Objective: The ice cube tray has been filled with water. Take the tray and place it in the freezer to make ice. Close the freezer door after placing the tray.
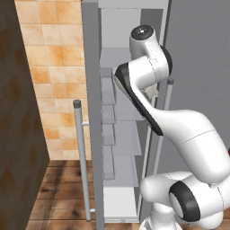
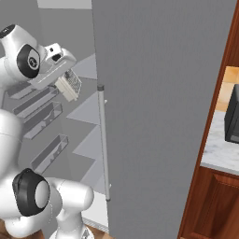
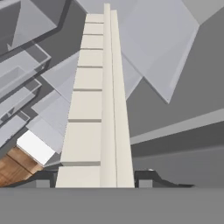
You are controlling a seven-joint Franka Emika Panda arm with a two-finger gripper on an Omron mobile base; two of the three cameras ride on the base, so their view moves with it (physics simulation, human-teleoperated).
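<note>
My gripper [image 2: 64,77] is shut on the ice cube tray [image 2: 70,86], a pale tray of square cells held on edge. In the hand view the tray [image 3: 95,100] runs from between my fingertips [image 3: 42,183] toward the white shelves. The tray [image 1: 151,93] hangs just in front of the open freezer [image 1: 125,112], about level with its upper shelves and partly hidden by my forearm. The freezer door [image 1: 91,90] stands wide open to the left, seen edge-on, with its bar handle [image 1: 81,157] and clear inner bins [image 2: 43,114].
The shut right fridge door [image 2: 158,93] with its bar handle [image 2: 103,140] stands close beside the tray. Left of the freezer door are a tiled wall [image 1: 49,67] and a dark wood panel [image 1: 18,112]. A counter [image 2: 224,151] with a dark appliance [image 2: 232,116] lies far right.
</note>
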